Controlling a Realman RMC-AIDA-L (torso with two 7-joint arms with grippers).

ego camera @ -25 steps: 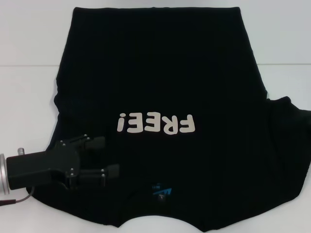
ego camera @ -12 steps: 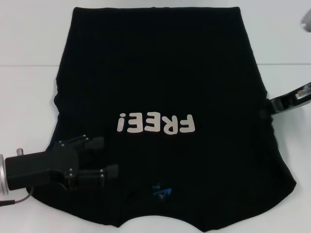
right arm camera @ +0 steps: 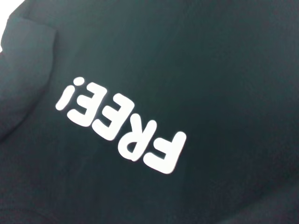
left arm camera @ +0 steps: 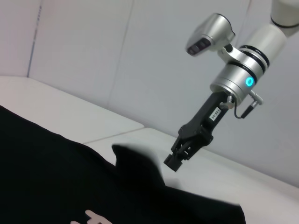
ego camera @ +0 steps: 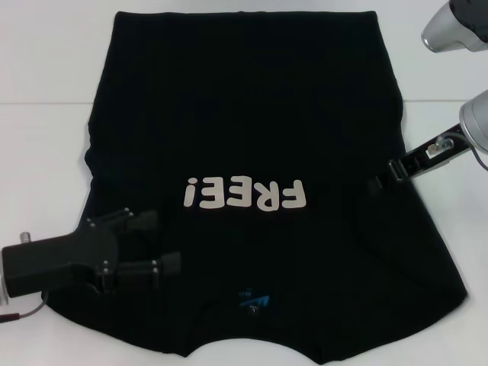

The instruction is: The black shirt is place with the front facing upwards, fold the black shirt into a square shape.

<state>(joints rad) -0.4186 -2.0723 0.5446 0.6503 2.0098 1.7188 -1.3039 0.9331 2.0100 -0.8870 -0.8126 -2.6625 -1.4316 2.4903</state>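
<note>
The black shirt (ego camera: 244,114) lies flat on the white table, its off-white "FREE!" print (ego camera: 245,194) facing up and the small blue neck label (ego camera: 253,299) near the front edge. My left gripper (ego camera: 162,242) is open over the shirt's near left part, nothing between its fingers. My right gripper (ego camera: 379,180) reaches in from the right and has just let go of the shirt's right side over the body. The left wrist view shows that gripper (left arm camera: 174,161) beside a lifted flap of the shirt (left arm camera: 133,161). The print (right arm camera: 120,132) is near the middle of the right wrist view.
White table (ego camera: 46,152) surrounds the shirt on the left, right and far sides. A white wall (left arm camera: 117,70) stands behind the table. The right arm's silver wrist (ego camera: 473,118) hangs over the table's right side.
The right gripper came in from the right edge and moved leftward, drawing the right sleeve in over the shirt's body. The left gripper drifted slightly to the left.
</note>
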